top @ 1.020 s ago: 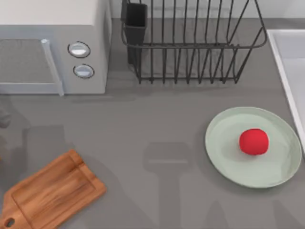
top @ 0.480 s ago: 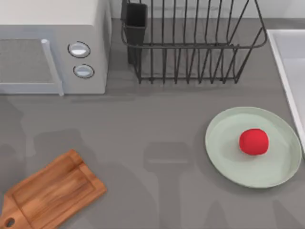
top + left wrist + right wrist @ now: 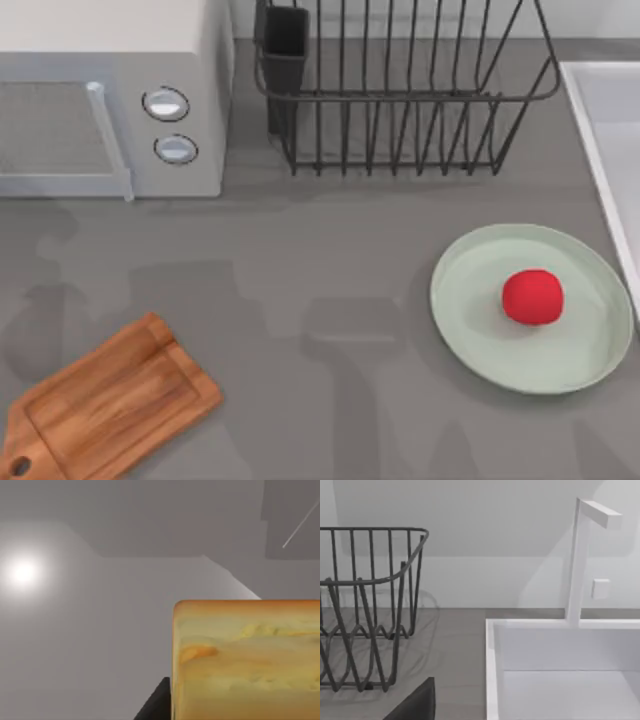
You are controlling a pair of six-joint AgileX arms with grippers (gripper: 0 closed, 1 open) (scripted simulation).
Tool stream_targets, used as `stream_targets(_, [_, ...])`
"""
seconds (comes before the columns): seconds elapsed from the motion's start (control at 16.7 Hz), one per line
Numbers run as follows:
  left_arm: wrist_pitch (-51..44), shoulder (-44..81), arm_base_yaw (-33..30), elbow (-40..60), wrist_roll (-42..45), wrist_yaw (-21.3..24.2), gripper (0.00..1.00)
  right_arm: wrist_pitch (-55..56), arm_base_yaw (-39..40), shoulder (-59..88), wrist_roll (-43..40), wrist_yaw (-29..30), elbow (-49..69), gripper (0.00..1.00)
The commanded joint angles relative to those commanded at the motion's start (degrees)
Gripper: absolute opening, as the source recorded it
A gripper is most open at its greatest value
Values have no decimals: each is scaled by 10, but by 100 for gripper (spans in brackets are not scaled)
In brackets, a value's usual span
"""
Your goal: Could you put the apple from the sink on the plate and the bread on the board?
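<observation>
Top view, far left: white microwave (image 3: 110, 95) at the back, two round knobs on its front. Below it, near the table's front-left corner, our wooden cutting board (image 3: 105, 405) lies at a slant, handle w/ hole toward the front edge; nothing rests on it.

Our left gripper (image 3: 159, 704): in the left wrist view we see one dark finger just beside the bread (image 3: 247, 660), a thick slice w/ golden-orange toasted face, close up to the camera w/ only wall behind. Looks carried, but we cannot tell how the jaws stand.

Centre back: dark wire dish rack (image 3: 400, 90) w/ a black cutlery cup at its left end.

Right of centre: pale green plate (image 3: 470, 330) w/ the red apple (image 3: 532, 296) sitting on it, a bit right of the plate's middle.

Far right: white sink (image 3: 605, 130), its rim near the plate, not touching. Right wrist view shows the sink basin, a white faucet (image 3: 580, 560) and a dark bit of our right gripper (image 3: 417, 705); jaw state: cannot tell.
</observation>
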Motion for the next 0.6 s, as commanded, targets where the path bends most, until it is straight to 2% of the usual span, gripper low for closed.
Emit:
stream_targets(0.12, [0, -2, -7, -4, -4, 0, 0, 0, 0, 0, 0, 0, 0, 100])
stream_targets(0.3, [4, -18, -57, -30, -51, -2, 0, 0, 0, 0, 0, 0, 0, 100])
stream_targets(0.48, [14, -42, -97, -66, -153, 1, 0, 0, 0, 0, 0, 0, 0, 100])
stream_targets(0.6, [22, -59, -117, -91, -251, 3, 0, 0, 0, 0, 0, 0, 0, 100])
